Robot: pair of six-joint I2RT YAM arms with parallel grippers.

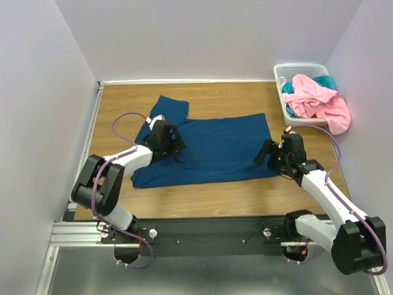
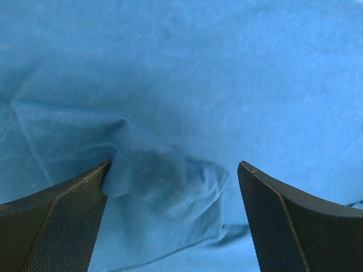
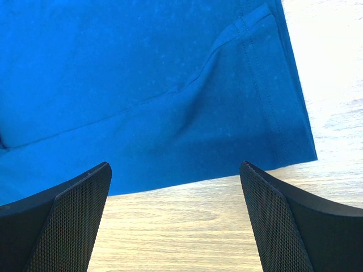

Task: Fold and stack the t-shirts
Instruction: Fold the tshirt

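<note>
- Surface: wooden table (image 1: 215,196), enclosed by plain white walls (image 1: 202,37) on the left, far and right sides.
- Navy t-shirt (image 1: 215,147): spread flat mid-table, one sleeve pointing far-left.
- White basket (image 1: 288,70): far right corner, holding the pink t-shirt (image 1: 316,98), which spills over its rim, and the teal t-shirt (image 1: 325,80).
- Left gripper (image 2: 173,170): fingers apart, low over the shirt's left part, a raised fold between them.
- Right gripper (image 3: 176,170): fingers apart, above the shirt's near-right corner and bare wood.
</note>
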